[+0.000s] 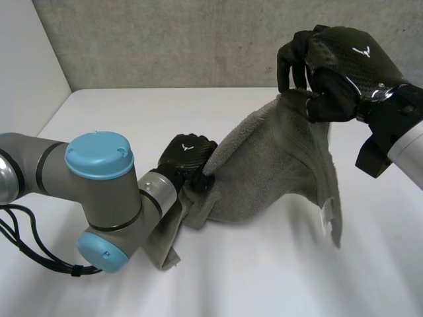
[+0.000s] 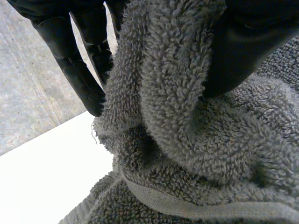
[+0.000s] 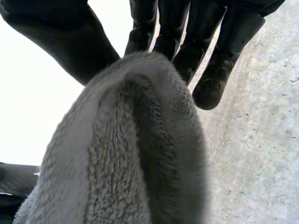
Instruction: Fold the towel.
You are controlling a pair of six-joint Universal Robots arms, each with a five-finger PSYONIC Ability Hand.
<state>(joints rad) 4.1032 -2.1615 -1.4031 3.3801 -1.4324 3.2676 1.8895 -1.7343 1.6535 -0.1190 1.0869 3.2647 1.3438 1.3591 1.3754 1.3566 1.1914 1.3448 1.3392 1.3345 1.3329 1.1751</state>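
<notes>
The thick grey terry towel (image 1: 277,158) hangs off the white tabletop (image 1: 264,284), pinched at a high point by the right hand (image 1: 337,66) and bunched lower in the left hand (image 1: 188,158). It sags between them; one end trails onto the tabletop, and a small white label (image 1: 325,221) shows on the hanging edge

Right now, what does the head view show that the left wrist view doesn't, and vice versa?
Head view adds the right hand pinching a raised corner of the towel, the sag between the hands, and a white label on the hanging edge. Left wrist view adds the woven hem band beneath the grip. Shared: left hand clamped on bunched towel, white table.
</notes>
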